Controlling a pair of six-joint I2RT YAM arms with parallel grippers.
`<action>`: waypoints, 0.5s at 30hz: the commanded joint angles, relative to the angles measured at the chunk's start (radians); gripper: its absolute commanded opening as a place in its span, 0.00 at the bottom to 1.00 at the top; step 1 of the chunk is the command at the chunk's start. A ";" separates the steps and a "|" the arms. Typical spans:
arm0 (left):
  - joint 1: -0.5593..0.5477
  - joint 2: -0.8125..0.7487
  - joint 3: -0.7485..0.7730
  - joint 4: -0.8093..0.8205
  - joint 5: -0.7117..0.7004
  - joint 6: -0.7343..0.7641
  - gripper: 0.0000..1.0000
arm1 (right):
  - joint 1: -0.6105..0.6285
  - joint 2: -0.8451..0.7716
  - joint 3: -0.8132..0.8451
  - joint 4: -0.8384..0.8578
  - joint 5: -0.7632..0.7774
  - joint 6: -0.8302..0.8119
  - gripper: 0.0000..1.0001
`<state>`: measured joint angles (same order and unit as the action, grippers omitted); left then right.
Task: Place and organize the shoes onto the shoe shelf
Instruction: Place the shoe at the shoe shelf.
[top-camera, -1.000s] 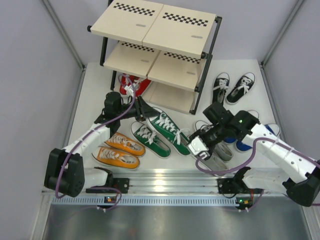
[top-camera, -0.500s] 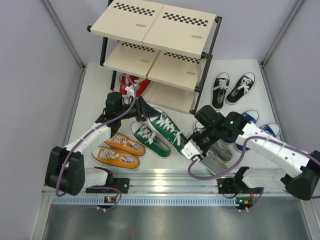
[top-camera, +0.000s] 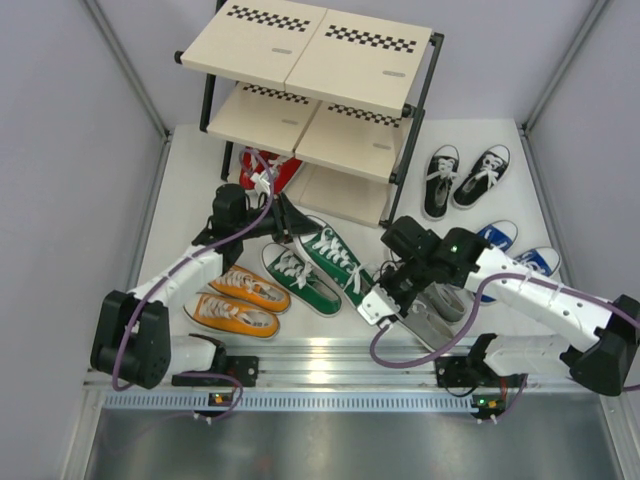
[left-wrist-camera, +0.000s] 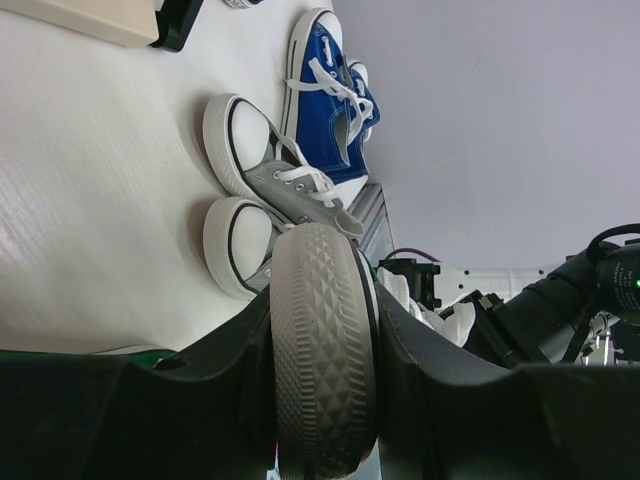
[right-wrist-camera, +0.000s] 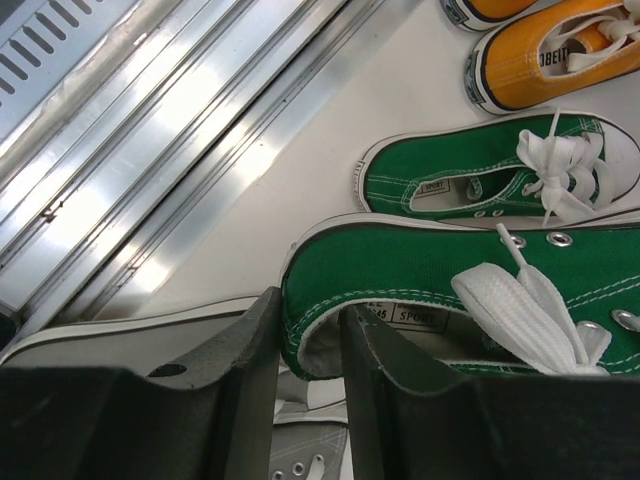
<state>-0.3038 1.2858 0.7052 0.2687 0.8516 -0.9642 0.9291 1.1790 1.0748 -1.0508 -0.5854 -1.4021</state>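
Observation:
A green shoe (top-camera: 335, 252) is held up diagonally in front of the shoe shelf (top-camera: 310, 55). My left gripper (top-camera: 283, 222) is shut on its toe; the left wrist view shows the ribbed sole (left-wrist-camera: 320, 350) pinched between the jaws of the left gripper (left-wrist-camera: 322, 312). My right gripper (top-camera: 378, 290) is shut on the heel wall of the green shoe (right-wrist-camera: 450, 265), one finger inside and one outside, as the right wrist view shows at the right gripper (right-wrist-camera: 310, 330). The second green shoe (top-camera: 300, 278) lies beside it. The red shoes (top-camera: 262, 170) sit on the shelf's lowest tier.
The orange shoes (top-camera: 245, 300) lie at the left front. The grey shoes (top-camera: 430, 322) lie under my right arm, the blue shoes (top-camera: 520, 250) behind them, and the black shoes (top-camera: 462, 178) right of the shelf. A metal rail (top-camera: 330, 365) runs along the near edge.
My right gripper has closed on the green shoe's heel. The left gripper has stayed on the toe.

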 joint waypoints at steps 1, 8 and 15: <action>-0.003 -0.016 0.063 0.096 0.055 -0.090 0.00 | 0.028 0.014 -0.010 0.008 0.004 0.000 0.28; -0.003 -0.016 0.054 0.124 0.047 -0.100 0.00 | 0.033 0.010 -0.003 0.021 0.006 0.041 0.00; 0.003 -0.054 0.030 0.095 -0.017 -0.039 0.35 | 0.020 0.016 0.080 -0.014 0.018 0.139 0.00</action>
<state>-0.3065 1.2846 0.7052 0.2775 0.8406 -0.9516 0.9409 1.1889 1.0954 -1.0519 -0.5610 -1.3270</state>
